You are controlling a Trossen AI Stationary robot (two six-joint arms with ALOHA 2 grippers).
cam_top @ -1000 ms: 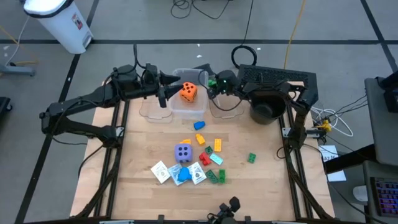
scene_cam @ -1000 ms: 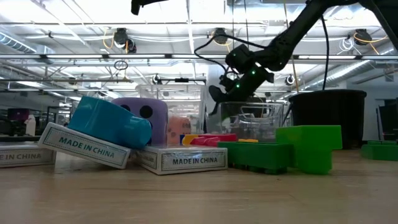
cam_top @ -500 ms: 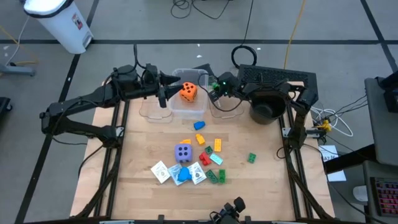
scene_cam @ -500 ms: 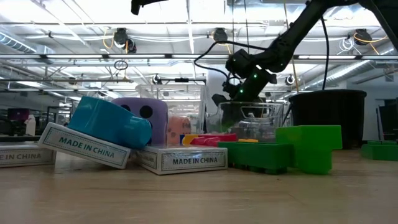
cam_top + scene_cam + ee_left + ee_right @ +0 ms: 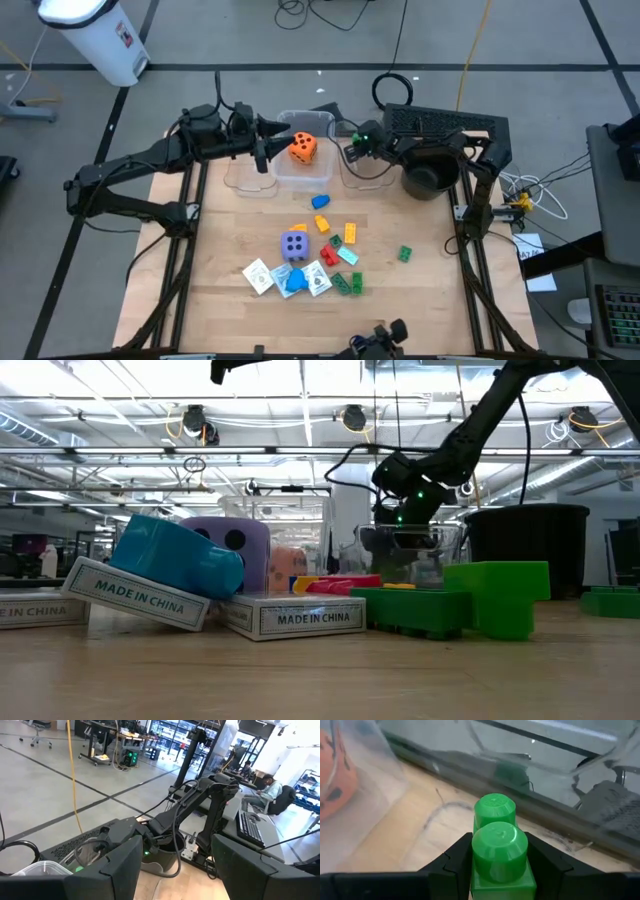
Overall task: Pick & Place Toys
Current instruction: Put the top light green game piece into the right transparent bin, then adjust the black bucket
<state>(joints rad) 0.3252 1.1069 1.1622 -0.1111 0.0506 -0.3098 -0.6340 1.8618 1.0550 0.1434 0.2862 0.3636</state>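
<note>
The right arm reaches in low from the far right corner of the counter (image 5: 220, 300), its right gripper (image 5: 352, 153) hanging over the clear bin (image 5: 366, 172) at the far edge, next to the black pot (image 5: 428, 180). Its fingers are clamped on a green brick (image 5: 499, 851), studs pointing forward, with the bin's wall and bare wood just ahead of it. The left arm stretches across from the left side, and the left gripper (image 5: 262, 152) sits level above the far-left bin (image 5: 240, 178); its fingers (image 5: 117, 865) stand apart with nothing between them.

Compared with a second ago, the right gripper has slid rightward, away from the middle bin (image 5: 300, 176) and further over its own bin. The left arm has not moved.

The orange die (image 5: 303, 148) lies in the middle bin, between the two grippers. The remaining toys lie well nearer the counter's front than either gripper: a purple die (image 5: 294, 245), a blue piece (image 5: 320, 201), yellow bricks (image 5: 350, 234) and a lone green brick (image 5: 405, 254) off toward the right arm's side. The card boxes (image 5: 290, 617) read "MADE IN CHINA" along their edges.
</note>
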